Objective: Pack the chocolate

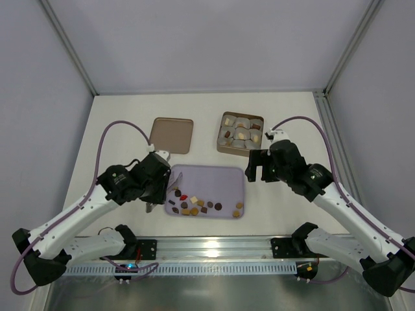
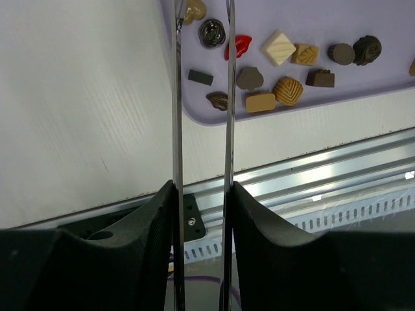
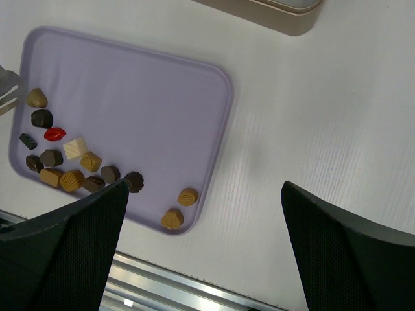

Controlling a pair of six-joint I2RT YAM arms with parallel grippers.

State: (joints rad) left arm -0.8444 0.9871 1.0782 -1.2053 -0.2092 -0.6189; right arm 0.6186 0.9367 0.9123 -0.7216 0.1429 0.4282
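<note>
Chocolate [image 2: 248, 78] beside half-open left hand [image 2: 202, 16], right hand [image 3: 204, 214] wide, empty.

no readable text, labels, brands or numbers anywhere, chocolates [image 2: 279, 71] carry moulded patterns only (no letters), tray [image 3: 162, 97] plain

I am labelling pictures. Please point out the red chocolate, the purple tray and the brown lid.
red chocolate [image 2: 239, 46]: left wrist view, its middle.
purple tray [image 3: 142, 97]: right wrist view, bare floor of the tray.
brown lid [image 1: 172, 135]: top view, its flat middle.
</note>
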